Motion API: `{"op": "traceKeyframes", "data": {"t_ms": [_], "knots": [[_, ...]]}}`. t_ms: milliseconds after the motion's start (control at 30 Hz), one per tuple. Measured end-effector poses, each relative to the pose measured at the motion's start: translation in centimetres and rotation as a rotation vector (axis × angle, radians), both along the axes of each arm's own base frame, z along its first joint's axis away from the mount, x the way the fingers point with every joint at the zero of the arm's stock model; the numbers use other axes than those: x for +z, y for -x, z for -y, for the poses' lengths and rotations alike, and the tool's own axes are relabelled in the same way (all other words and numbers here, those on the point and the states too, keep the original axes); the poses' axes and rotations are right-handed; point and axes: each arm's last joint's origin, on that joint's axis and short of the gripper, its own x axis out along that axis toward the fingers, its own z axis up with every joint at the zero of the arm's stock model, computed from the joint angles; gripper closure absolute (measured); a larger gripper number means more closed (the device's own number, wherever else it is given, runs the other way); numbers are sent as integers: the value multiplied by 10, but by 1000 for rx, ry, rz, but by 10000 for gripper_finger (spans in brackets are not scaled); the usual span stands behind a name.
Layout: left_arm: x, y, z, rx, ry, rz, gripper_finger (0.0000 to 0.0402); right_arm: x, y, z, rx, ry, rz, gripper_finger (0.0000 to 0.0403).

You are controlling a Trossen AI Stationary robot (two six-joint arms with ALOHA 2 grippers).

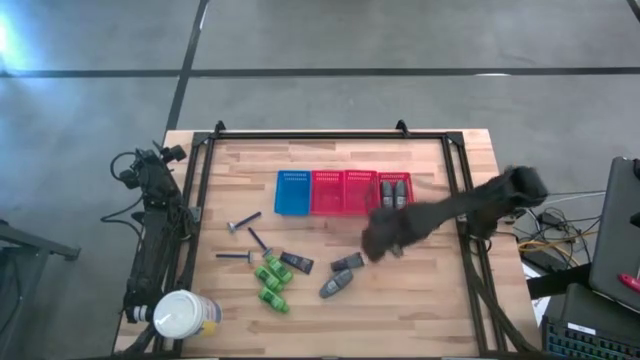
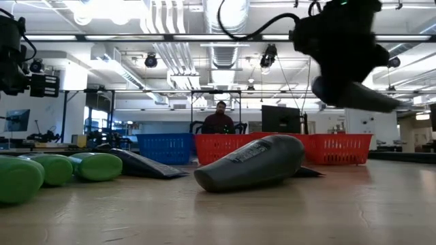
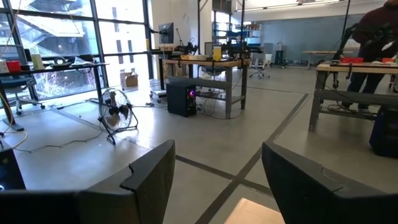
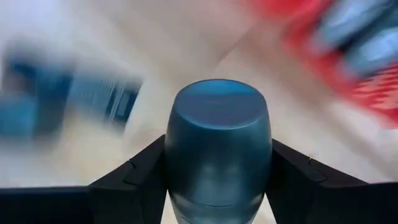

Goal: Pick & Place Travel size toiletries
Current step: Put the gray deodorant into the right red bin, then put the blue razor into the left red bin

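Observation:
My right gripper [image 1: 385, 236] hangs above the table in front of the red baskets, shut on a grey oval container [image 4: 217, 137]. On the table lie one more grey oval container [image 1: 336, 286] [image 1: 347, 262], two dark tubes [image 1: 297, 263], green bottles [image 1: 272, 281] and several dark-handled razors [image 1: 243, 222]. The low view shows one grey container [image 2: 252, 161] lying on its side, with green bottles [image 2: 54, 170] to its left. My left gripper [image 3: 214, 180] is open and parked off the table's left edge, facing the room. My right gripper pinches the grey oval container between its two fingers [image 4: 140, 174], one on each side of the body [image 4: 180, 155]. The container's rounded end [image 4: 217, 102] sticks out past the fingertips. It is lifted clear of the table.
A blue mesh basket [image 1: 292, 192] and red mesh baskets [image 1: 345, 192] stand in a row toward the far edge; the rightmost red one [image 1: 393, 190] holds grey containers. A large white jar [image 1: 185, 315] stands at the near left corner. A person sits beyond the table [image 2: 219, 119].

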Motion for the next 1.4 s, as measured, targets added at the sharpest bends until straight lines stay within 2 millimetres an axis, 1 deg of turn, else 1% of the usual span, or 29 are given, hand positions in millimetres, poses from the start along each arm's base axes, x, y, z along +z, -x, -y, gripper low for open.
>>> {"op": "traceKeyframes", "data": {"t_ms": [100, 200, 267, 333, 400, 567, 700, 800, 867, 933, 1033, 1100, 1200, 1233, 1267, 1300, 1400], "knots": [[0, 0, 0, 0, 0, 0, 156, 19, 19, 36, -244, 55, 127, 203], [0, 0, 0, 0, 0, 0, 156, 28, 38, 68, -410, 78, 212, 202], [0, 0, 0, 3, 7, -8, 156, 25, 49, 87, -487, 60, 223, 198], [0, 1, 0, 24, 15, -18, 156, 17, 54, 104, -517, 10, 228, 194], [0, 1, 0, 30, 18, -19, 156, 8, 58, 117, -535, -3, 224, 192], [-1, 1, 0, 29, 23, -20, 156, -6, 55, 145, -547, -10, 241, 193], [-1, 1, 0, 29, 26, -26, 156, -19, 51, 156, -509, -37, 159, 184], [0, 1, 0, 28, 14, -29, 156, -23, 48, 161, -513, -41, 140, 165], [0, 0, 0, -8, -16, 19, 156, -25, 47, 162, -514, -41, 130, 150], [-1, -2, -2, -85, -85, 136, 156, -24, 47, 162, -511, -34, 122, 135], [0, -7, -4, -280, -222, 419, 156, -22, 52, 161, -512, -4, 84, 114], [6, -9, -4, -395, -342, 599, 156, -20, 55, 161, -506, 6, 75, 101], [10, -13, -4, -525, -419, 807, 156, -17, 58, 161, -510, 5, 79, 85], [14, -13, -4, -556, -446, 828, 156, -16, 58, 161, -515, 4, 86, 81], [18, -15, -4, -607, -445, 813, 156, -16, 58, 161, -521, 2, 90, 77], [22, -17, -4, -687, -405, 761, 156, -15, 57, 161, -525, 1, 98, 73], [35, -27, -5, -951, -268, 531, 156, -14, 57, 161, -527, 1, 110, 64]]}}
